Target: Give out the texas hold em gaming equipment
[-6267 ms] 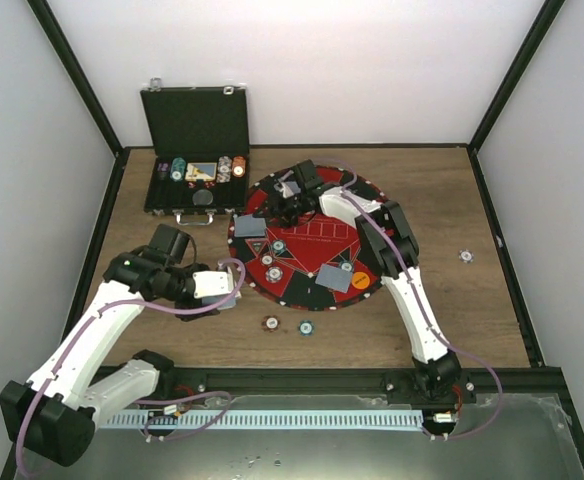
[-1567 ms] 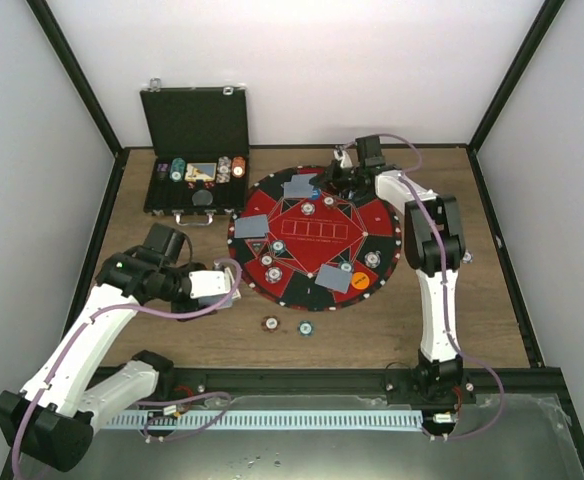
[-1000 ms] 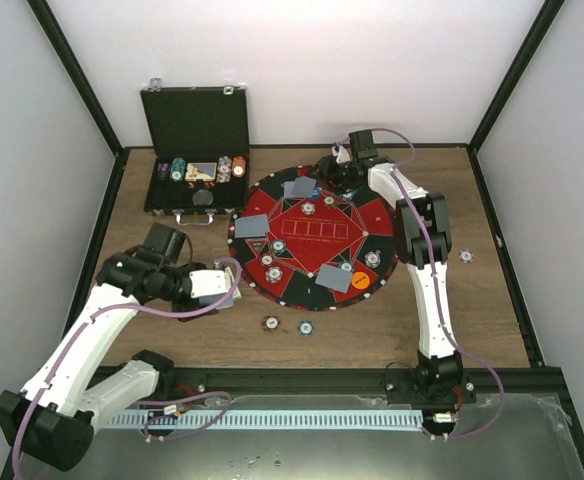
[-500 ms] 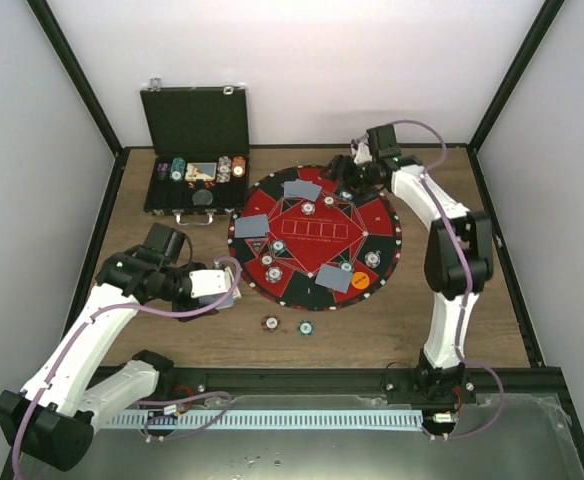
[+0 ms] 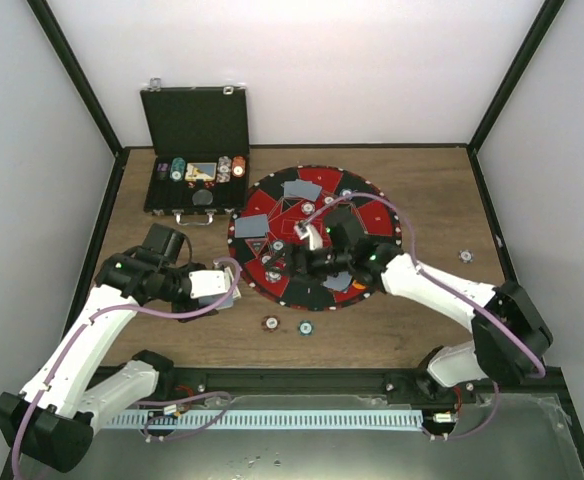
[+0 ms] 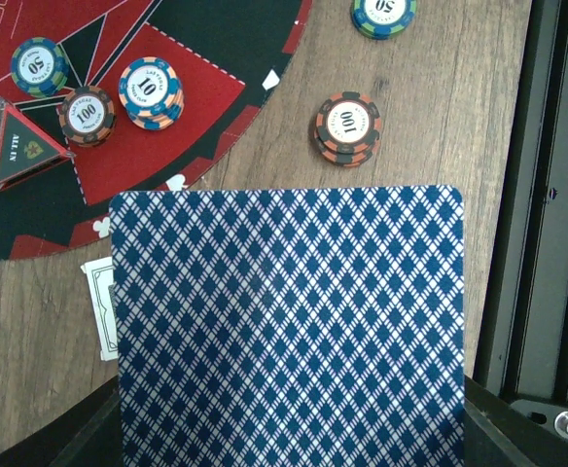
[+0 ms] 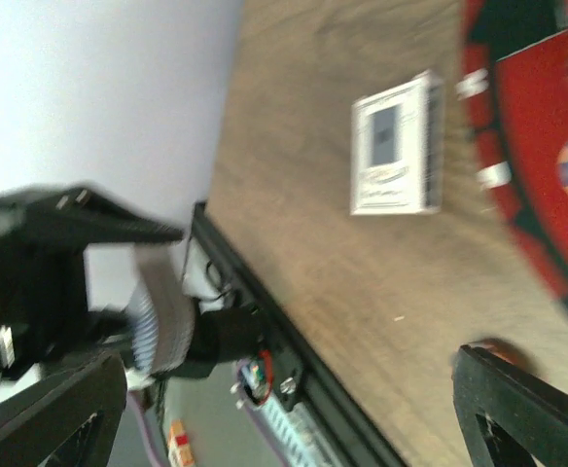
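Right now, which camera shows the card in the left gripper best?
The left wrist view: the card fills about a third of the frame, its blue diamond back sharp. From above it is a small grey-blue patch at the left gripper. The right wrist view is blurred; I cannot find it there.

The table (image 6: pixel 459 88) is brown wood with a plain grain and a matt finish. The playing card (image 6: pixel 284 331) has a smooth, paper-like back printed in blue and white diamonds. The brown-red poker chip (image 6: pixel 347 128) looks like hard plastic, faintly satin, with a printed label at its centre. The mat (image 6: pixel 216 88) is flat and matt; whether cloth or vinyl I cannot tell. The case (image 5: pixel 194 120) is matt black with bright metal clasps (image 5: pixel 156 82). The left arm (image 5: pixel 77 345) has a smooth white plastic shell.
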Robot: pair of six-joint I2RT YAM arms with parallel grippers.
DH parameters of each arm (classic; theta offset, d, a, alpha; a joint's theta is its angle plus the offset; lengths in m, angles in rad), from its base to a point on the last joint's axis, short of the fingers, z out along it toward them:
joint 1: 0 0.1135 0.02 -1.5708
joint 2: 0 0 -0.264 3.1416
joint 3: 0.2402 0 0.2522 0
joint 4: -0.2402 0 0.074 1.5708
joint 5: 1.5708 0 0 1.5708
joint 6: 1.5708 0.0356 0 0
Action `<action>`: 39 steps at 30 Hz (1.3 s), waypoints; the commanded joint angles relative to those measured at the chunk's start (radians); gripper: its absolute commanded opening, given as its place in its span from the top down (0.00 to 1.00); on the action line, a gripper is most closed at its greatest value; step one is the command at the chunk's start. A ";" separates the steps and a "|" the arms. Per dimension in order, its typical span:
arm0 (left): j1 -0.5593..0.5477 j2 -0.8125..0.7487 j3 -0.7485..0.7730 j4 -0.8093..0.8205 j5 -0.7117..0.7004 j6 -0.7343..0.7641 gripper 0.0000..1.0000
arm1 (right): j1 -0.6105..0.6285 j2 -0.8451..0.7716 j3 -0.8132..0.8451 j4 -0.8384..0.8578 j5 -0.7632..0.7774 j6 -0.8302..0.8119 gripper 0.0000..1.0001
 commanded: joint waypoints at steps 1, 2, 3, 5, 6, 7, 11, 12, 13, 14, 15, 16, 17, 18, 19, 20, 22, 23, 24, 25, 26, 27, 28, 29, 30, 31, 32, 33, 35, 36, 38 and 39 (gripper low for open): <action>0.001 -0.013 0.023 -0.010 0.033 0.014 0.92 | 0.136 -0.036 -0.047 0.211 0.009 0.119 0.07; 0.001 -0.012 0.024 -0.009 0.031 0.016 0.92 | 0.166 -0.031 -0.058 0.234 0.012 0.130 0.08; 0.000 -0.010 0.025 -0.010 0.032 0.016 0.92 | 0.192 -0.025 -0.062 0.254 0.019 0.136 0.09; 0.000 -0.009 0.026 -0.011 0.039 0.017 0.92 | 0.233 -0.004 -0.067 0.297 0.024 0.148 0.12; 0.000 -0.010 0.027 -0.010 0.041 0.019 0.92 | 0.248 0.011 -0.067 0.319 0.020 0.154 0.14; 0.000 -0.012 0.027 -0.010 0.043 0.020 0.92 | 0.260 0.027 -0.063 0.340 0.013 0.157 0.16; 0.000 -0.021 0.026 -0.012 0.045 0.020 0.92 | 0.295 0.095 -0.025 0.393 -0.003 0.165 0.19; 0.001 -0.023 0.025 -0.014 0.044 0.022 0.92 | 0.299 0.112 -0.015 0.402 -0.006 0.168 0.19; 0.001 -0.025 0.026 -0.016 0.042 0.022 0.92 | 0.302 0.131 -0.003 0.403 -0.010 0.169 0.20; 0.000 -0.027 0.026 -0.018 0.042 0.022 0.92 | 0.303 0.157 0.005 0.408 -0.016 0.173 0.21; 0.000 -0.030 0.026 -0.018 0.042 0.024 0.92 | 0.303 0.173 0.009 0.422 -0.022 0.178 0.24; 0.000 -0.034 0.026 -0.020 0.043 0.025 0.92 | 0.303 0.188 0.012 0.448 -0.032 0.188 0.25; 0.000 -0.038 0.024 -0.020 0.043 0.025 0.92 | 0.303 0.200 0.015 0.463 -0.040 0.195 0.26; 0.001 -0.041 0.022 -0.020 0.045 0.025 0.92 | 0.304 0.215 0.021 0.474 -0.047 0.200 0.26; 0.000 -0.044 0.021 -0.018 0.045 0.024 0.92 | 0.303 0.226 0.027 0.481 -0.053 0.202 0.26; 0.000 -0.047 0.017 -0.018 0.045 0.024 0.92 | 0.303 0.233 0.030 0.488 -0.059 0.204 0.26; 0.000 -0.048 0.012 -0.018 0.042 0.026 0.92 | 0.303 0.241 0.029 0.503 -0.071 0.209 0.26; 0.000 -0.049 0.012 -0.017 0.040 0.028 0.92 | 0.303 0.242 0.029 0.502 -0.074 0.207 0.26; 0.001 -0.050 0.011 -0.018 0.036 0.029 0.92 | 0.302 0.240 0.029 0.495 -0.075 0.206 0.26; 0.000 -0.049 0.009 -0.018 0.032 0.032 0.92 | 0.302 0.236 0.029 0.486 -0.073 0.202 0.26; 0.001 -0.050 0.009 -0.020 0.028 0.036 0.92 | 0.302 0.231 0.028 0.473 -0.070 0.198 0.26; 0.000 -0.051 0.009 -0.021 0.027 0.038 0.92 | 0.303 0.225 0.025 0.461 -0.067 0.194 0.26; 0.000 -0.052 0.009 -0.022 0.024 0.040 0.92 | 0.303 0.220 0.024 0.446 -0.062 0.189 0.26; 0.000 -0.054 0.009 -0.023 0.024 0.041 0.92 | 0.302 0.210 0.022 0.429 -0.058 0.181 0.26; 0.001 -0.056 0.008 -0.023 0.023 0.042 0.92 | 0.301 0.200 0.019 0.410 -0.053 0.172 0.26; 0.001 -0.057 0.008 -0.023 0.022 0.043 0.92 | 0.298 0.189 0.014 0.385 -0.046 0.163 0.26; 0.000 -0.058 0.006 -0.023 0.021 0.043 0.92 | 0.294 0.174 0.007 0.372 -0.041 0.159 0.26; 0.001 -0.058 0.005 -0.023 0.020 0.044 0.92 | 0.289 0.158 -0.005 0.368 -0.039 0.158 0.26; 0.000 -0.057 0.003 -0.023 0.014 0.045 0.92 | 0.277 0.119 -0.030 0.366 -0.032 0.162 0.26; 0.000 -0.056 0.003 -0.023 0.013 0.044 0.92 | 0.275 0.102 -0.038 0.368 -0.027 0.162 0.25; 0.000 -0.056 0.003 -0.023 0.011 0.044 0.92 | 0.275 0.084 -0.041 0.381 -0.030 0.165 0.24; 0.000 -0.056 0.004 -0.023 0.013 0.044 0.92 | 0.275 0.086 -0.038 0.397 -0.042 0.171 0.24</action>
